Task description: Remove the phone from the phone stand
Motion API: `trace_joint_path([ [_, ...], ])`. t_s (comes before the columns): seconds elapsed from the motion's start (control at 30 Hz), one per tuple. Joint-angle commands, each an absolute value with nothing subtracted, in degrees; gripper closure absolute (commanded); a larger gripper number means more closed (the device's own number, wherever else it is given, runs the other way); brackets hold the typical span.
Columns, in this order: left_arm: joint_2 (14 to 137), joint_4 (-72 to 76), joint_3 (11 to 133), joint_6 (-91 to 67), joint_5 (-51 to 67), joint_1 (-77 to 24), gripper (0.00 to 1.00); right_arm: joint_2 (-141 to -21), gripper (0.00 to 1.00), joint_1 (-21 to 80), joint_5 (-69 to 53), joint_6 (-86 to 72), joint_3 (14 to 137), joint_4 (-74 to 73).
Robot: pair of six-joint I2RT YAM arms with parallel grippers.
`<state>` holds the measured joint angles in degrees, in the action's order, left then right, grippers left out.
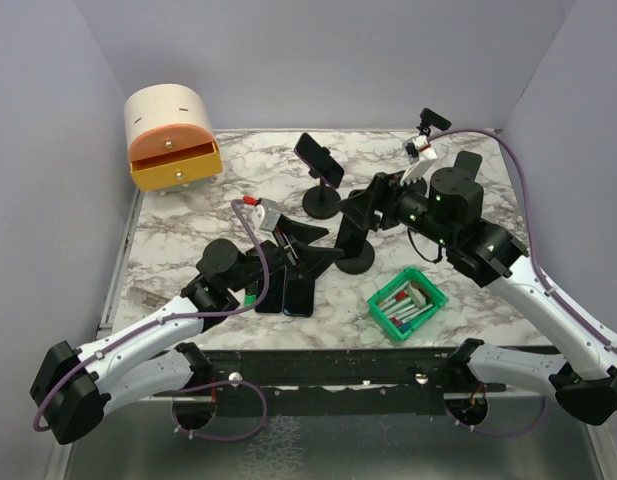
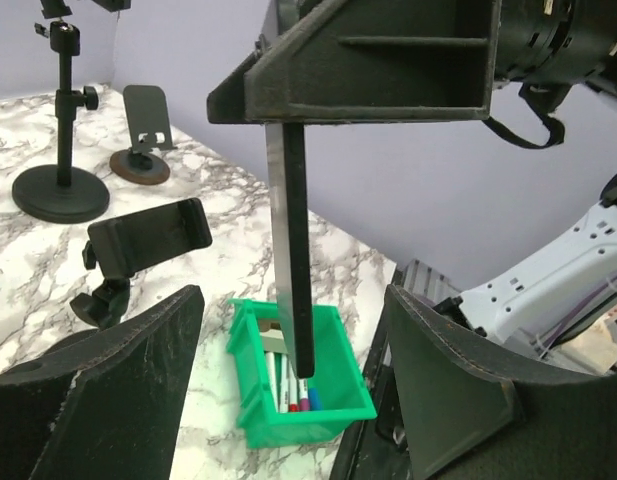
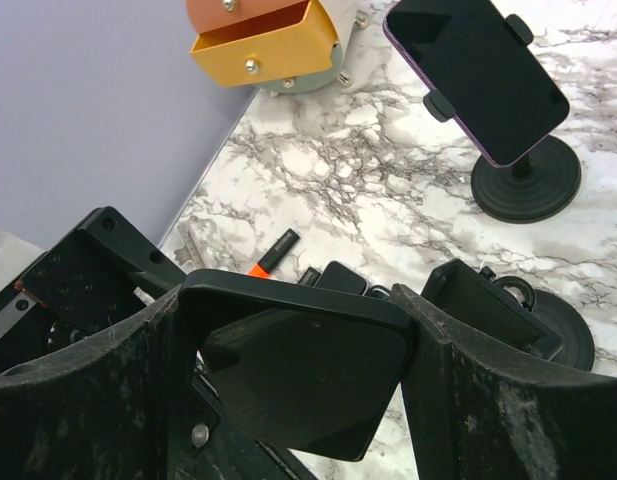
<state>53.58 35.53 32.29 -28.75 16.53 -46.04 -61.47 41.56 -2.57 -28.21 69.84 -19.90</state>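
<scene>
Left wrist: my left gripper [image 2: 293,300] is wide open, one finger on each side of a thin black plate [image 2: 291,250] seen edge-on. Neither finger touches it. The plate stands upright, its top end under a finger of my right gripper. Straight ahead past the plate is a green bin [image 2: 298,425] with markers [image 2: 288,390] in it. Ahead-left is a tilted black clamp mount [image 2: 148,235], and farther out a pole mount [image 2: 60,185].

Right wrist: my right gripper [image 3: 298,330] is clamped on the plate, both fingers against its side edges. I can't tell if the plate is a phone or a stand part.

The phone [image 3: 478,75] is ahead and right of the right gripper, well apart from it. Its screen is dark and tilted, and it sits in the clamp of its stand [image 3: 528,185], whose round base is on the table [image 3: 388,180]. Ahead-left of that gripper is an orange drawer [image 3: 258,45], pulled out.

Top external: both grippers meet mid-table, and the phone is just beyond them, nearer the right one.
</scene>
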Motion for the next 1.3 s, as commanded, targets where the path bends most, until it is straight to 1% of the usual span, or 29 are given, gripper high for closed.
trace_joint_path([
  [0.0,55.1,25.7,36.9,-22.5,14.0,-48.2,0.26,-62.3,1.0,41.5,-4.6,-30.6,72.3,-19.9],
  [0.13,57.3,21.7,40.0,-19.9,11.2,-49.9,0.29,-62.5,1.0,41.5,-4.8,-31.0,72.3,-20.0],
  [0.3,59.3,18.6,42.7,-18.0,8.2,-51.4,0.4,-62.6,1.0,41.5,-5.1,-31.2,71.9,-19.8],
  [0.63,60.3,17.5,44.4,-17.3,6.3,-52.6,0.79,-62.7,1.0,41.5,-6.4,-31.0,71.6,-19.8],
  [0.73,59.9,17.6,44.2,-17.5,5.9,-52.7,0.97,-62.2,1.0,41.5,-7.2,-30.6,71.0,-19.5],
  [0.77,59.7,17.6,44.0,-17.7,5.8,-52.8,1.0,-62.0,0.92,41.5,-7.5,-30.5,70.8,-19.4],
  [0.8,59.5,17.5,43.9,-17.8,5.7,-52.8,1.0,-61.8,0.79,41.5,-8.0,-30.4,70.7,-19.3],
  [0.83,59.3,17.5,43.7,-17.9,5.5,-52.9,1.0,-61.7,0.59,41.5,-8.6,-30.1,70.7,-19.2],
  [0.87,58.9,17.6,43.5,-18.0,5.0,-52.9,1.0,-61.6,0.44,41.5,-8.9,-30.1,70.7,-19.5],
  [0.9,58.6,17.6,43.2,-18.2,4.4,-52.9,1.0,-61.6,0.33,41.5,-9.0,-30.3,70.9,-19.8],
  [0.97,57.9,17.5,42.7,-18.3,3.2,-52.9,1.0,-61.6,0.19,41.5,-9.3,-30.6,71.4,-20.7],
  [1.0,57.4,17.5,42.3,-18.3,2.5,-52.9,1.0,-61.6,0.04,41.5,-9.5,-30.9,71.7,-21.3],
  [1.03,56.9,17.5,42.0,-18.4,1.6,-52.9,1.0,-61.5,0.01,41.5,-9.8,-31.2,72.1,-21.7],
  [1.27,51.5,13.7,39.6,-19.7,-6.3,-53.0,1.0,-60.1,0.0,41.5,-11.0,-31.3,74.8,-26.5],
])
